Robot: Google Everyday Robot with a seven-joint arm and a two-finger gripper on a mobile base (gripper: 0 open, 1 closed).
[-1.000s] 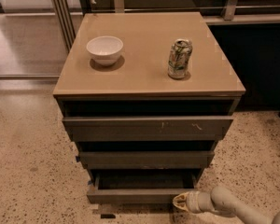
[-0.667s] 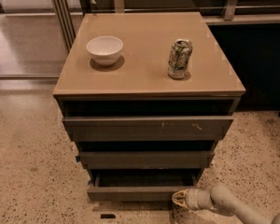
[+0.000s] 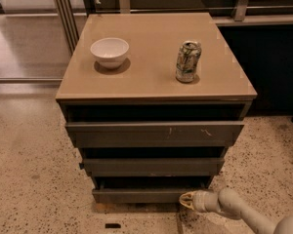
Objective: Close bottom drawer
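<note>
The bottom drawer (image 3: pixel 136 195) is the lowest of three dark grey-brown drawers in the tan-topped cabinet (image 3: pixel 151 77). Its plain flat front stands out only slightly from the cabinet, with a dark gap above it. My gripper (image 3: pixel 185 200) is low at the drawer front's right end, touching or nearly touching it. The pale arm (image 3: pixel 234 208) comes in from the lower right. The middle drawer (image 3: pixel 154 165) and the wider scratched top drawer (image 3: pixel 154 133) sit above.
A white bowl (image 3: pixel 109 51) and a drink can (image 3: pixel 188 61) stand on the cabinet top. The floor is speckled terrazzo (image 3: pixel 29 179). A small dark object (image 3: pixel 112 225) lies on the floor in front. A dark cabinet (image 3: pixel 273 67) stands at right.
The bottom drawer has slid inward toward the cabinet. My gripper has followed it, staying against the front's right end.
</note>
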